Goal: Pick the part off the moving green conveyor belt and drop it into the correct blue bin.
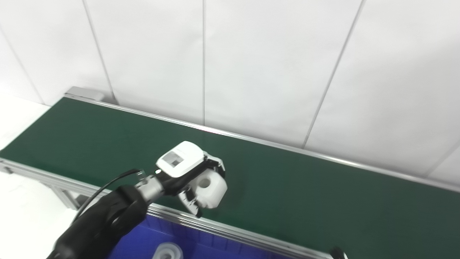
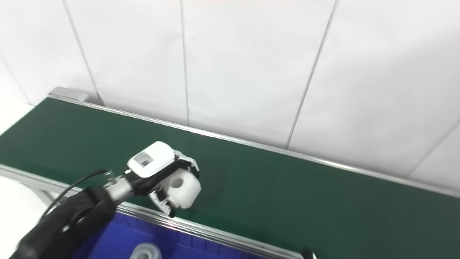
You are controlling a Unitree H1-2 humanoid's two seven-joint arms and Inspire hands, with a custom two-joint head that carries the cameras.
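Your left hand point(image 1: 188, 176) is closed around a white part point(image 1: 210, 189). The part is a chunky white block with a round hole in its top. Your fingers point(image 1: 190, 203) wrap it from the near side and the far side, so it sits tight in your grip. The hand and the part are over the near edge of the green belt point(image 1: 287, 180). You cannot tell from here if the part is lifted off the belt or just touching it.

Your black arm point(image 1: 104, 216) comes in from the bottom left, with a thin black cable point(image 1: 104, 187) looping beside the wrist.

The belt runs from far left to near right. It has a silver rail point(image 1: 230, 230) along its near side. Just past that rail, close to you, is the blue bin point(image 1: 143, 241). Another white part point(image 1: 167, 250) with a round hole lies in that bin, near the bottom edge of the view. The part in your hand is up and to the right of it.

Behind the belt is a white wall point(image 1: 251, 64) with thin lines on it.

A small dark thing point(image 1: 337, 252) peeks in at the bottom right edge. It is too little to tell what it is, so your right hand cannot be made out.
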